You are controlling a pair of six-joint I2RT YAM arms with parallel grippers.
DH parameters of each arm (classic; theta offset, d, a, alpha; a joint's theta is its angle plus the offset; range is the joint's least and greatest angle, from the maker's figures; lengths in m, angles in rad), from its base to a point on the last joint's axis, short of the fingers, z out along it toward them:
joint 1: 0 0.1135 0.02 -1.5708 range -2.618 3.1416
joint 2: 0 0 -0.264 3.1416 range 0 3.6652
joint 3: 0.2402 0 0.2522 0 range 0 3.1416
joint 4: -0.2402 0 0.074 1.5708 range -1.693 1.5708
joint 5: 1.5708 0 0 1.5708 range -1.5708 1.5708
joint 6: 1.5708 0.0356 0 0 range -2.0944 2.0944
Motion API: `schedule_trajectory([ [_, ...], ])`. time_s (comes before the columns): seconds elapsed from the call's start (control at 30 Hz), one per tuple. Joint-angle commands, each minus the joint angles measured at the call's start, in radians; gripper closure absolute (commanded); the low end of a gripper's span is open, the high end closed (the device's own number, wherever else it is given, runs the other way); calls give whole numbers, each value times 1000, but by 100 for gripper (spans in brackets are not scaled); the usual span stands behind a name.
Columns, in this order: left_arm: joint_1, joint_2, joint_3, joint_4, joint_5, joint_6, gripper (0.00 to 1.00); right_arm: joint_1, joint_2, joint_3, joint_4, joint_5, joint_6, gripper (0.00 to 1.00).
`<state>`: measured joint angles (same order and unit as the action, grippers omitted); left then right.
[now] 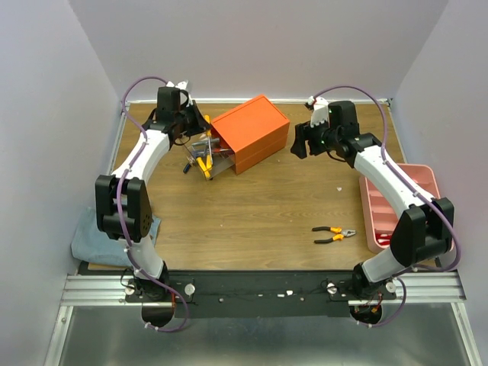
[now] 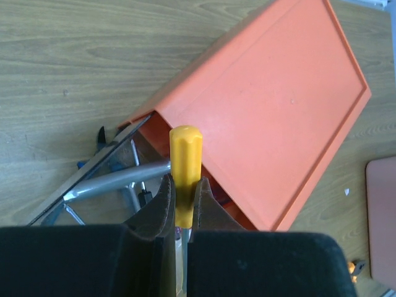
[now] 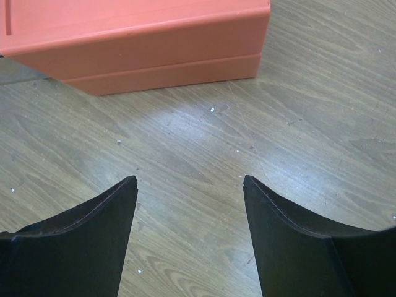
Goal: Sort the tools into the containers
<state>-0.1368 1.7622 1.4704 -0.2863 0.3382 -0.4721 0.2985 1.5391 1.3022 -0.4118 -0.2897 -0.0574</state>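
**Yellow screwdriver pinched at the orange box's open drawer**

Yellow-handled screwdriver: your left pincer is pinching it by the handle. The rounded butt of the handle sticks out past the fingertips. The shaft runs back between the fingers and is mostly hidden from view. You are holding it directly above the pulled-out drawer, close to the box's front edge.

Drawer: it stands out from the left end of the orange box, at the far side of the bench. Several tools lie inside, among them a grey metal shaft. From overhead you can also make out yellow and red handles, but individual tools cannot be told apart.

Your right pincer is spread wide with nothing between the fingers. It hangs over bare wood just beside the box's right end, not touching it.

Orange-handled pliers lie flat on the bench, near the front, well apart from both pincers.

Pink tray sits at the right edge, partly covered by your right arm.

Grey-blue cloth lies at the front left corner.
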Motion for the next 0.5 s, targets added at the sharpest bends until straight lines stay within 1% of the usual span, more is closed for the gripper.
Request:
schedule_trajectory([
  [0.0,6,-4,-5,-47,59,36,100,-9,30,9,15,3,1,23],
  [0.13,6,-6,-28,-54,67,35,99,-9,36,16,15,0,2,23],
  [0.2,5,-6,-35,-50,67,29,95,-9,36,13,14,0,2,23],
  [0.23,5,-1,-35,-50,67,23,83,-10,33,11,15,0,1,23],
  [0.33,5,3,-25,-62,38,9,58,-9,29,6,16,1,-2,23],
  [0.43,5,6,-4,-60,45,18,48,-9,32,15,15,4,-4,23],
  [0.47,5,3,11,-54,50,15,47,-9,42,22,18,6,-4,23],
])
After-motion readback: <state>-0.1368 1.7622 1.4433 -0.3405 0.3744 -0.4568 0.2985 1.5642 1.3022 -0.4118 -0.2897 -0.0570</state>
